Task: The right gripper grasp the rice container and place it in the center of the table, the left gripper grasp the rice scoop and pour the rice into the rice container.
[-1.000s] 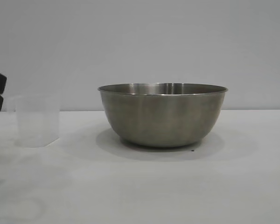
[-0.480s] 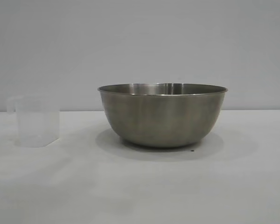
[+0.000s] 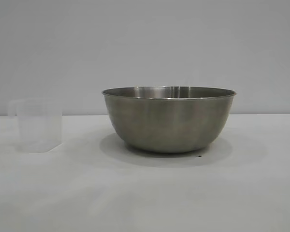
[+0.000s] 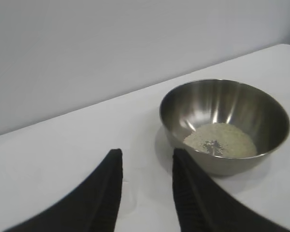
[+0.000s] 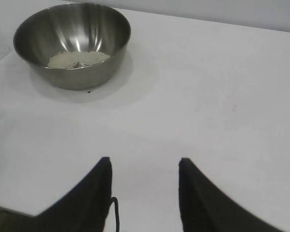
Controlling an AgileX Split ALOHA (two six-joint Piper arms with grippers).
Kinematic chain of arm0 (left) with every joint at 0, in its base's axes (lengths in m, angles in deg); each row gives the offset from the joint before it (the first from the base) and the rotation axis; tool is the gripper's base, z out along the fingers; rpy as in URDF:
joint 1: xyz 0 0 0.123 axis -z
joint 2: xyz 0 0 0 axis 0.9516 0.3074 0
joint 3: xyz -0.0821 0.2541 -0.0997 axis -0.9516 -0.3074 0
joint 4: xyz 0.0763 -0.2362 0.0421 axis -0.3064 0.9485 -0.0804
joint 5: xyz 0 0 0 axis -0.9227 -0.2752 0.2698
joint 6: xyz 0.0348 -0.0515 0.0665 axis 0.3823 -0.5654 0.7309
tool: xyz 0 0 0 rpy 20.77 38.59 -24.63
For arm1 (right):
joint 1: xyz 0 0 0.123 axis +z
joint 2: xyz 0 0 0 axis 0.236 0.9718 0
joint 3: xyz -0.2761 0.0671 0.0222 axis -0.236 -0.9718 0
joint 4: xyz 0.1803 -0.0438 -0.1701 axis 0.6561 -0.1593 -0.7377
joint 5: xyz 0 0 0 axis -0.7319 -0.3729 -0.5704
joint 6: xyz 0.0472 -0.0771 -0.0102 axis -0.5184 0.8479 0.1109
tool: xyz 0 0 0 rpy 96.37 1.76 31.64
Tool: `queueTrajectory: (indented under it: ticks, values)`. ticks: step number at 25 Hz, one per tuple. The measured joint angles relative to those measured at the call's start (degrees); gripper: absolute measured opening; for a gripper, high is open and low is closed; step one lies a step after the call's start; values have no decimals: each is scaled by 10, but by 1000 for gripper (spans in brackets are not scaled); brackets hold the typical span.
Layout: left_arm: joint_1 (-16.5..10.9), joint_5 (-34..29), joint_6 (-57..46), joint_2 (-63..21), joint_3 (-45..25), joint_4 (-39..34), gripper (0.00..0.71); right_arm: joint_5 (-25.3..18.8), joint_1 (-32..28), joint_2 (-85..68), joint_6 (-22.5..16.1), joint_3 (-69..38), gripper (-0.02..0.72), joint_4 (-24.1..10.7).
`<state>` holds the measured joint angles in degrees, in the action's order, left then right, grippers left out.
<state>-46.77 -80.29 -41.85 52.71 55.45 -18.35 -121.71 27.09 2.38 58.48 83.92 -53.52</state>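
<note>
**Rice is in the bowl, scoop set down, both claws empty**

Nearest in the right wrist view, the right gripper (image 5: pixel 144 193) hangs over bare white table (image 5: pixel 222 96), its 2 curved fingers partly spread with nothing between them. It sits well apart from the stainless-steel rice container (image 5: pixel 72 43), which stands farther off with a low heap of cream-coloured rice (image 5: pixel 78 59) on its floor.

In the left wrist view the left gripper (image 4: pixel 146 188) is likewise partly open and holds nothing; the translucent scoop on the table shows faintly in the gap between its fingers. Beyond it the bowl stands upright, the grains lying in a flat mound at the bottom.

From the exterior view neither arm is in sight. The rice scoop (image 3: pixel 38 125), a translucent plastic measuring cup, stands upright on the table at the left, well apart from the bowl, which rests about mid-table. Whether any grains are left in the scoop I cannot tell; it looks empty or nearly so.

My reading is that both parts of the task are done: the container is placed centrally, the rice is poured in, and the scoop is released. The step in hand looks like the retreat of the arms. What the next move calls for is little: the left arm should clear the scoop without knocking it over, then both arms park away from the bowl.
</note>
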Motion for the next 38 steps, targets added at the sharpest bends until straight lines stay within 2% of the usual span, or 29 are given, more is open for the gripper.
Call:
queueTrajectory:
  ticks: [9, 12, 17, 23, 38]
  values:
    - [0, -192, -108, -154, 23, -113, 256, 0, 0, 0, 0, 0, 296, 0]
    - [0, -233, -127, -190, 24, -123, 256, 0, 0, 0, 0, 0, 296, 0]
    - [0, -299, -133, -204, 24, -120, 256, 0, 0, 0, 0, 0, 296, 0]
    - [0, -292, -7, -230, 13, 20, 256, 0, 0, 0, 0, 0, 296, 0]
    - [0, -286, 12, -245, 13, 48, 256, 0, 0, 0, -5, 0, 296, 1]
